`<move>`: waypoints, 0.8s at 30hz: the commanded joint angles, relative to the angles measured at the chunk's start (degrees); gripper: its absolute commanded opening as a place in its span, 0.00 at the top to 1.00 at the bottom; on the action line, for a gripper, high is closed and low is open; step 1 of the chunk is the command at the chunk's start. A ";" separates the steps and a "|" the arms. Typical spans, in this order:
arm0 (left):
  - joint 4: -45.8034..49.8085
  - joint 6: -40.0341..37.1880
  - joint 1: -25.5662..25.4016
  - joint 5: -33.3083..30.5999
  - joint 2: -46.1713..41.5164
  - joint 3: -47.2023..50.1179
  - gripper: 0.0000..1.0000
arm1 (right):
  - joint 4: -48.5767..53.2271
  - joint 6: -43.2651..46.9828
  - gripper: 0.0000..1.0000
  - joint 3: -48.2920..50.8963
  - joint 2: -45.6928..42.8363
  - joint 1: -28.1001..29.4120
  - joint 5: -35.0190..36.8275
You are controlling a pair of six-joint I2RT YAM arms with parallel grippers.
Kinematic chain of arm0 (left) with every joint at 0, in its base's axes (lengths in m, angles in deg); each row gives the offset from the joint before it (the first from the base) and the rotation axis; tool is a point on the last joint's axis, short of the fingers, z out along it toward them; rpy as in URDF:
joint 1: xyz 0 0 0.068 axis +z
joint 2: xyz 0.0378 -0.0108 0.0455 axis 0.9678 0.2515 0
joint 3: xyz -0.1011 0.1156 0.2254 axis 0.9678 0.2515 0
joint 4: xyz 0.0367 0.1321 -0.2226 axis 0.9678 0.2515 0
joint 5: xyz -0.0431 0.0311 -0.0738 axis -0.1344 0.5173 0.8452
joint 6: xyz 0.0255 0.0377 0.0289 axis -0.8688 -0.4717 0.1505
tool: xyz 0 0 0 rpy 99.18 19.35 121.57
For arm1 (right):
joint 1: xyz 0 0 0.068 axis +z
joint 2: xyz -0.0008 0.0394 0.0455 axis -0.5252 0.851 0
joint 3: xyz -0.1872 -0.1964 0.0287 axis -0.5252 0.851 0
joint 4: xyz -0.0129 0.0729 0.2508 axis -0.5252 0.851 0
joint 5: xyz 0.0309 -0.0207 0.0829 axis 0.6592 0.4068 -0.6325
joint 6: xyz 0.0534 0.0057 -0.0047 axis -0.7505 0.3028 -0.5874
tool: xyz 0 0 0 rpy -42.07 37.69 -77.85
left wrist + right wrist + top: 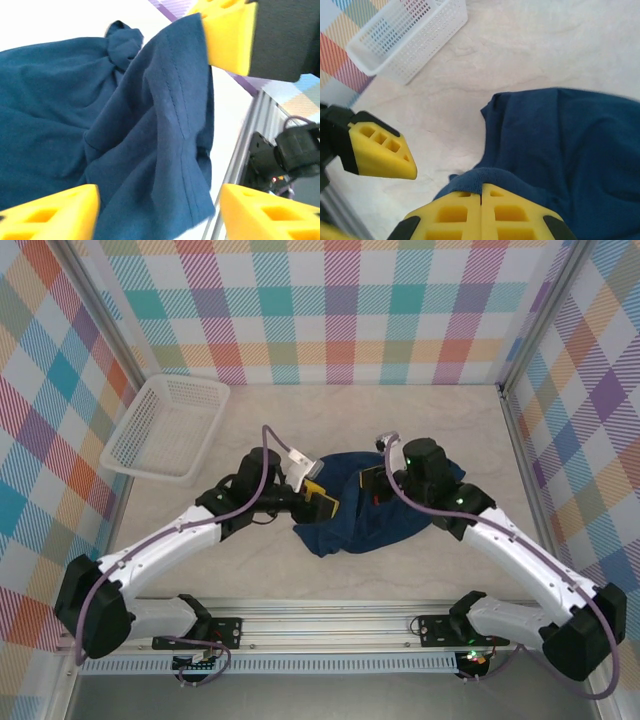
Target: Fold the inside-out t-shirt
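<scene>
Right end effector (481,197), nearest its wrist camera, has its fingers together. On the counter (420,420), near the middle, the shirt (372,525) lies bunched, one rolled edge clamped in that end effector. Left end effector (160,192) stands apart, with a seamed flap hanging ungripped between its fingers. The step looks like spreading the heap. The left should close on that hem, well away from the other hold, then both should draw apart low, without dragging. Shirt's long axis runs diagonally, near-left to far-right from above; which end is the collar I cannot tell.
</scene>
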 commanded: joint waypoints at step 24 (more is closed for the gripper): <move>-17.43 -25.81 -24.88 -58.30 18.84 1.40 0.46 | -2.38 -22.42 1.00 -0.72 5.33 -11.53 -15.37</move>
